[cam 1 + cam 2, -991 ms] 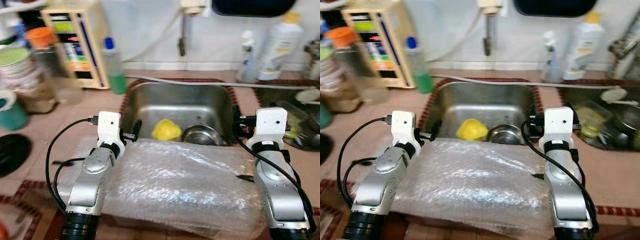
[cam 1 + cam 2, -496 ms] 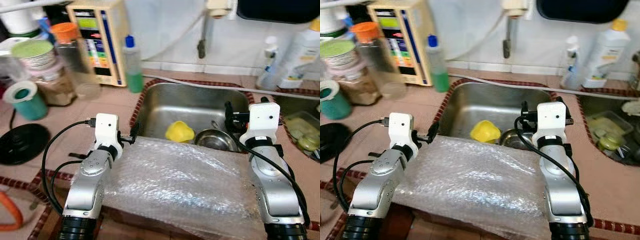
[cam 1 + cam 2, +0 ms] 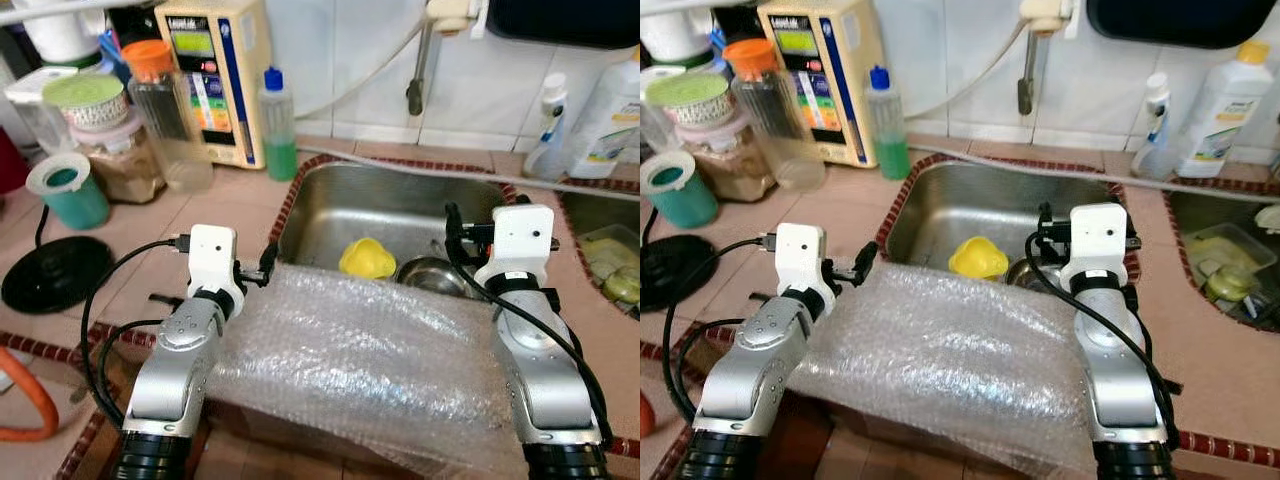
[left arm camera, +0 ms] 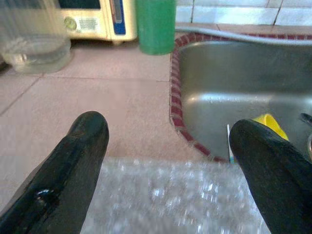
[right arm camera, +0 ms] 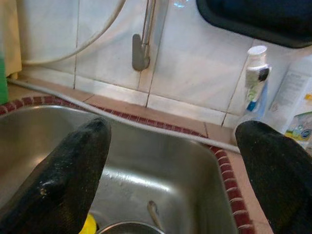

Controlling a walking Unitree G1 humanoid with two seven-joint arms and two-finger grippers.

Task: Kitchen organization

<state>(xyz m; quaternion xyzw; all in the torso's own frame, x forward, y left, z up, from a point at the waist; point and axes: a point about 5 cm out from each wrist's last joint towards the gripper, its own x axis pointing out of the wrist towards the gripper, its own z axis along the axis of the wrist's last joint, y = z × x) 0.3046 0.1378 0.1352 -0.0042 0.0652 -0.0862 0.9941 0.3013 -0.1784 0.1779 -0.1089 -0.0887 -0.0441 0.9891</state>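
Bubble wrap (image 3: 350,365) is spread over the near edge of the steel sink (image 3: 400,205) on the table (image 3: 215,215). Left claw (image 4: 168,161) and right claw (image 5: 173,156) are held apart above it.

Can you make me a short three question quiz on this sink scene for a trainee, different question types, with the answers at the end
1. True or false: the yellow object lies inside the sink.
2. Multiple choice: what lies across the counter edge between the two arms? A) a towel B) a bubble wrap sheet C) a cutting board
3. Fill in: the fingers of the left gripper and the right gripper are both spread ____.

Key: 1 true. 2 B. 3 open.
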